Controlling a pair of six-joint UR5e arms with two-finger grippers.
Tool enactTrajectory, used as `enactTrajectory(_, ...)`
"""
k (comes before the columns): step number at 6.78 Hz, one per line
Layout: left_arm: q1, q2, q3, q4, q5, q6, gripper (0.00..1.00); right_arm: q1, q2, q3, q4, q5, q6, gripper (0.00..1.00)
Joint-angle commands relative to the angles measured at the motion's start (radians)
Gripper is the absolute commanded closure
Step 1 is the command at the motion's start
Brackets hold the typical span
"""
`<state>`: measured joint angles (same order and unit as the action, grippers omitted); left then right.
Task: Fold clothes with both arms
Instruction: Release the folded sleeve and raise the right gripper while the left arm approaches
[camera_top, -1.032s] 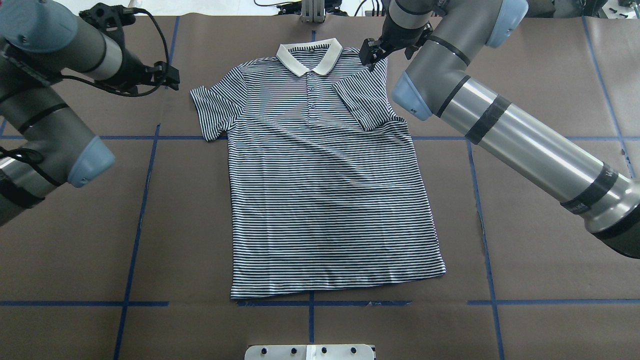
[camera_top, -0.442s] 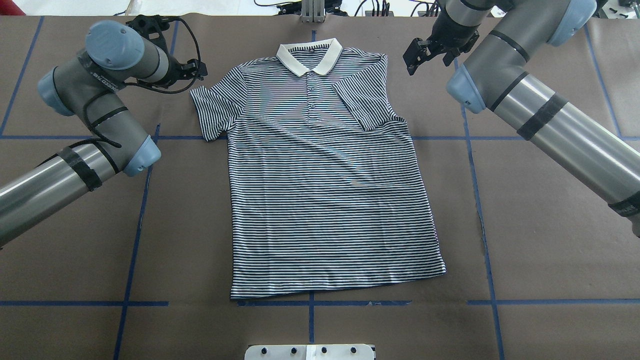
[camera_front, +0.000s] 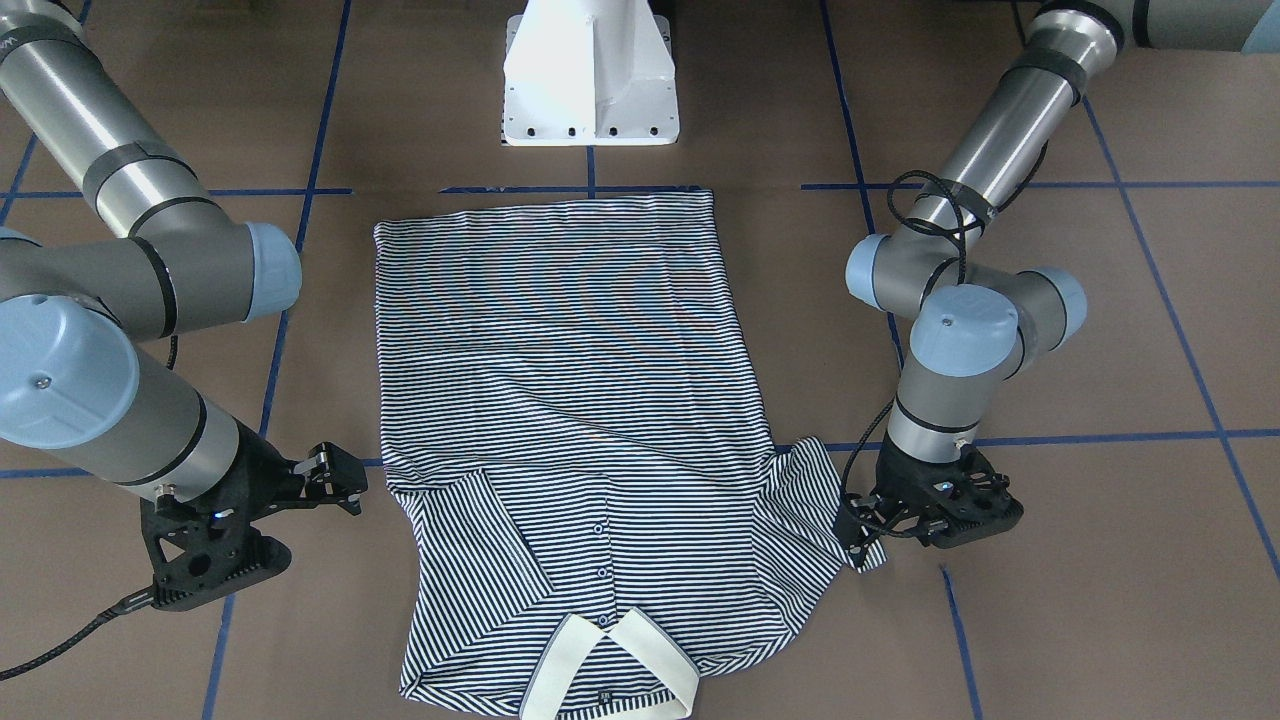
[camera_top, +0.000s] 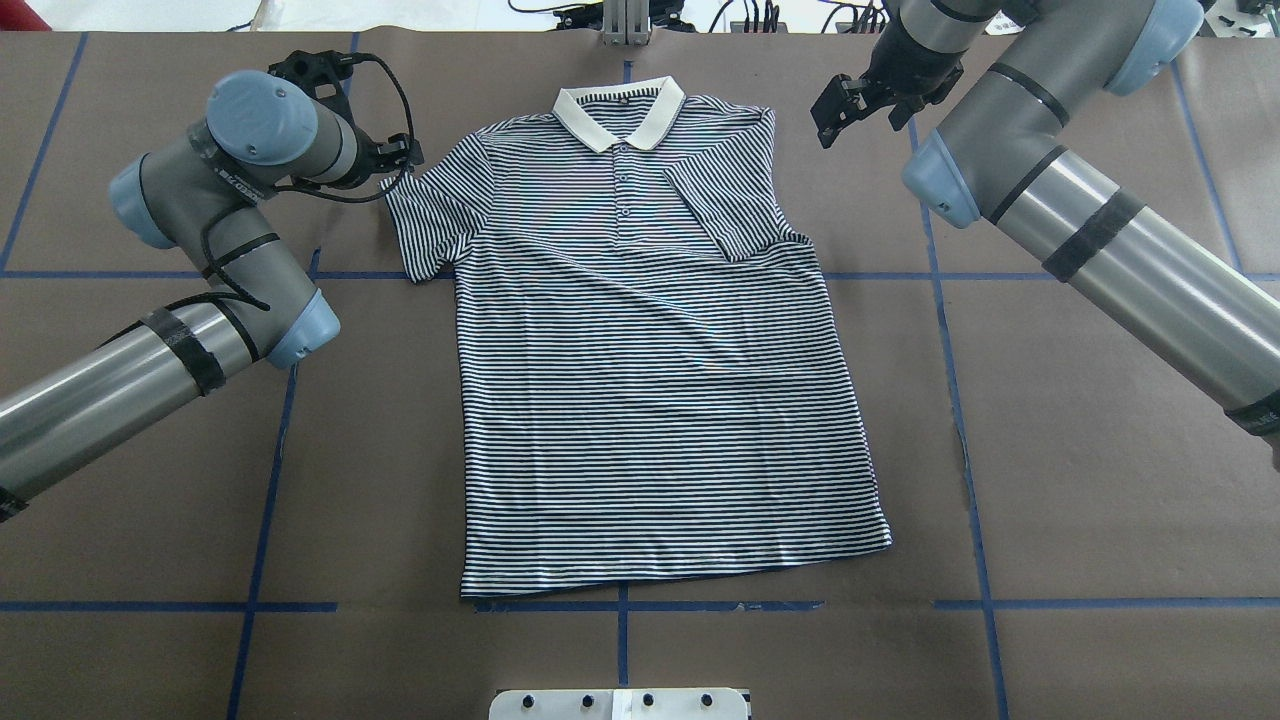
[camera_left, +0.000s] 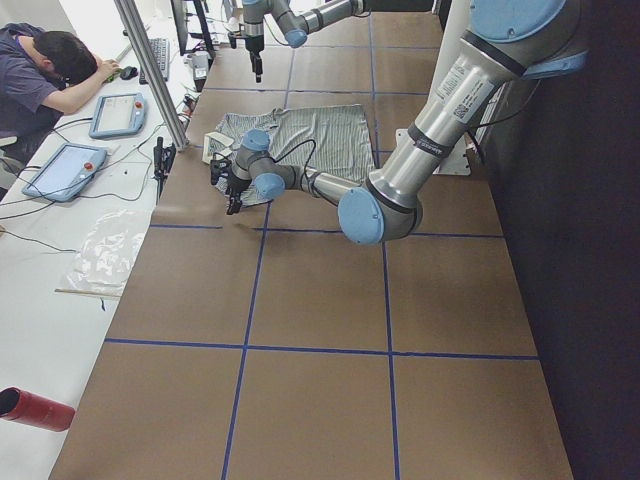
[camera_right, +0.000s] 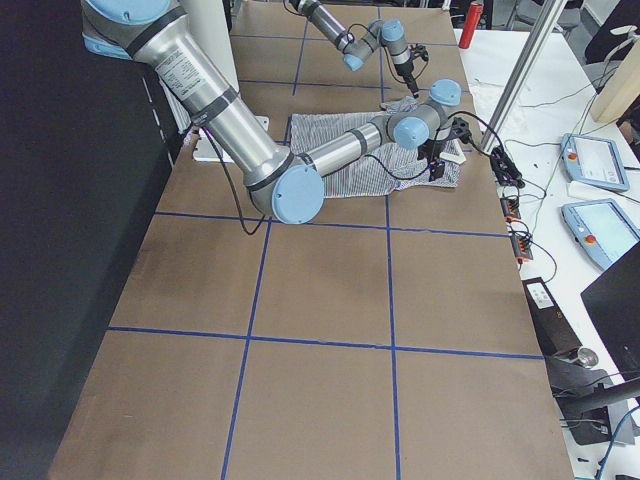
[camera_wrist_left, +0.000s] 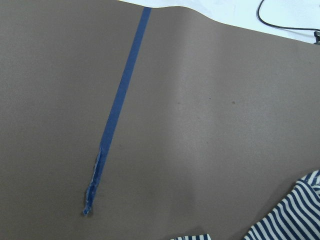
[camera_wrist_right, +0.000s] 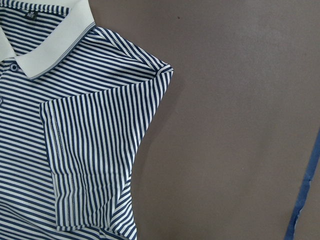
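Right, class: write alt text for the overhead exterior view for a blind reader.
A striped polo shirt lies flat on a brown table, one sleeve folded across its chest, the other spread out. The left gripper is at the spread sleeve's edge; the right gripper hovers off the shirt.

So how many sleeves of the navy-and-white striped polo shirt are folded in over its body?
1: the right-side sleeve lies folded in across the chest. The left-side sleeve lies spread out flat, beside the left gripper.

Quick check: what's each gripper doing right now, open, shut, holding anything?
Left gripper: at the sleeve tip of the shirt; open; whether it is starting to close cannot be told.
Right gripper: open, empty, beside the shirt.
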<state>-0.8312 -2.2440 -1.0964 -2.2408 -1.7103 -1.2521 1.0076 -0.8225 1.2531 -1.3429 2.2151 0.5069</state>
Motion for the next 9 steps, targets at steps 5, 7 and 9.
enactTrajectory(5,0.027,-0.008,0.007,0.003,0.003,0.002,0.93,0.000,-0.010,0.000,0.007,-0.006,0.001,0.00)
enactTrajectory(7,0.027,-0.022,-0.002,0.012,-0.003,0.000,1.00,0.000,-0.021,0.000,0.007,-0.008,0.001,0.00)
enactTrajectory(9,0.026,-0.025,-0.107,0.121,-0.008,-0.004,1.00,0.000,-0.041,-0.003,0.028,-0.011,-0.001,0.00)
